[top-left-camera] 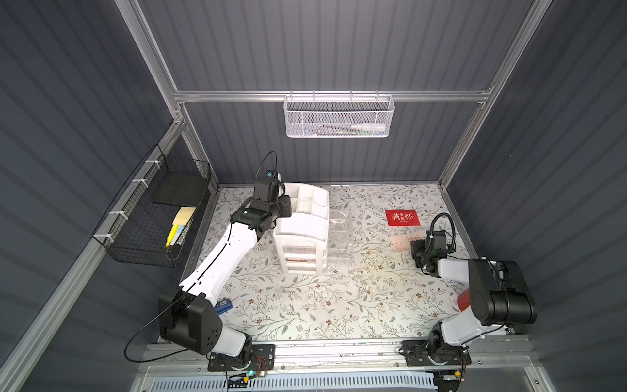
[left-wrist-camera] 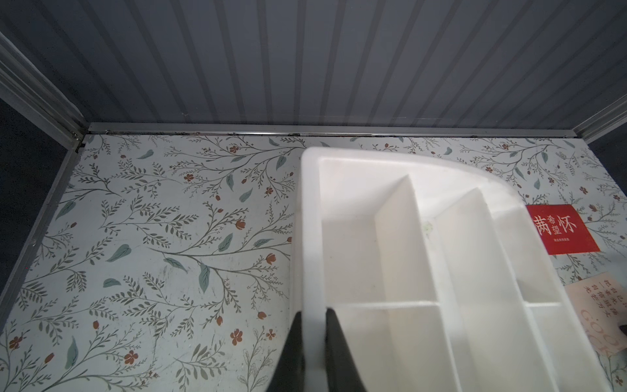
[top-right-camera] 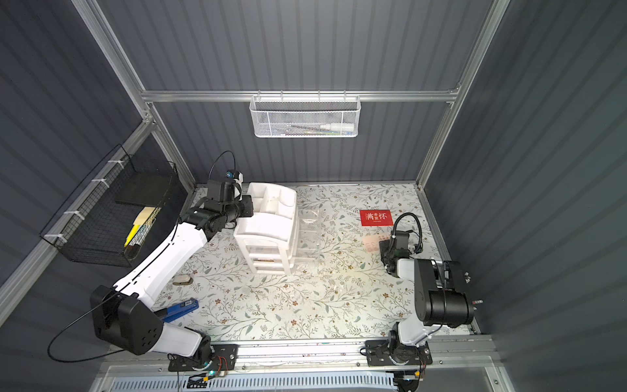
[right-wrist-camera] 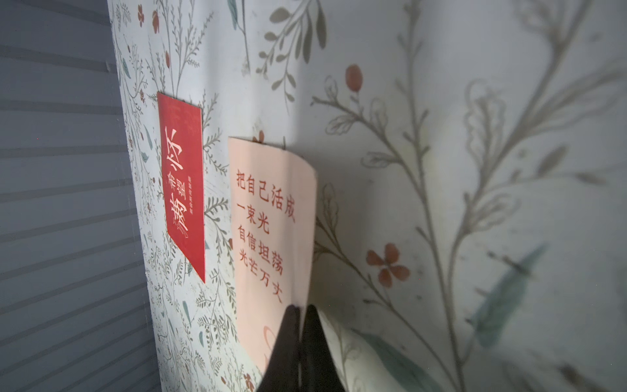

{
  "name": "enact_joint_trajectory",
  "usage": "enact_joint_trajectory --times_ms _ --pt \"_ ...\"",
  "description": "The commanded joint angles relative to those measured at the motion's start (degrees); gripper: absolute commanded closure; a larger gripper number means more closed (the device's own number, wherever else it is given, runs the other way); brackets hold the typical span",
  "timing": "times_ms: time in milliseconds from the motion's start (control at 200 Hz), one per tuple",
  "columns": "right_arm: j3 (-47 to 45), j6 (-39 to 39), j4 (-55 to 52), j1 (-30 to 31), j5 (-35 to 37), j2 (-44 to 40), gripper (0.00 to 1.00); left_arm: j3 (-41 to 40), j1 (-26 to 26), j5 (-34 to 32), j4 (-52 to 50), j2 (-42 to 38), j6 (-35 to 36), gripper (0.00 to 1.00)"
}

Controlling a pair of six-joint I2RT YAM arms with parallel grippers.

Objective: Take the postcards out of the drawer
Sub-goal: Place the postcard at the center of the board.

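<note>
A white drawer organizer [top-left-camera: 302, 230] stands on the floral table with a clear drawer [top-left-camera: 340, 234] pulled out to its right. My left gripper [left-wrist-camera: 314, 310] is shut on the rim wall of the organizer's top tray [left-wrist-camera: 308, 237]. The red postcard [top-left-camera: 402, 217] lies flat on the table at the right, also visible in the right wrist view [right-wrist-camera: 183, 183]. Beside it, a peach postcard [right-wrist-camera: 268, 237] with red lettering curls upward at one edge, and my right gripper [right-wrist-camera: 301, 307] is shut on that edge, low over the table. In both top views the peach postcard [top-right-camera: 373, 242] pokes out from under the gripper.
A black wire basket [top-left-camera: 152, 210] with yellow sticky-note pads hangs on the left wall. A white mesh basket [top-left-camera: 339, 117] hangs on the back rail. A blue stapler [top-right-camera: 179, 307] and a small beige object [top-right-camera: 182, 280] lie near the left arm's base.
</note>
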Motion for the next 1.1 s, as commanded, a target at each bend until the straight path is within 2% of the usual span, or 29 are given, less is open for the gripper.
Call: enact_joint_trajectory --times_ms 0,525,720,920,1096 --pt "1.5 1.8 0.9 -0.2 1.2 1.6 0.97 -3.7 -0.3 0.9 -6.1 4.8 4.5 1.00" --pt "2.9 5.4 5.5 -0.3 2.2 6.4 0.94 -3.5 -0.4 1.0 -6.2 5.0 4.6 1.00" --pt "3.1 6.1 5.3 -0.3 2.0 6.5 0.81 -3.5 -0.3 1.1 -6.3 5.0 4.7 1.00" --pt "3.4 6.0 4.6 -0.2 1.7 5.9 0.76 -3.5 -0.3 1.1 -6.3 5.0 4.7 1.00" --pt "3.5 6.1 3.2 -0.2 1.5 4.8 0.68 -3.4 -0.3 1.2 -6.3 4.8 4.6 1.00"
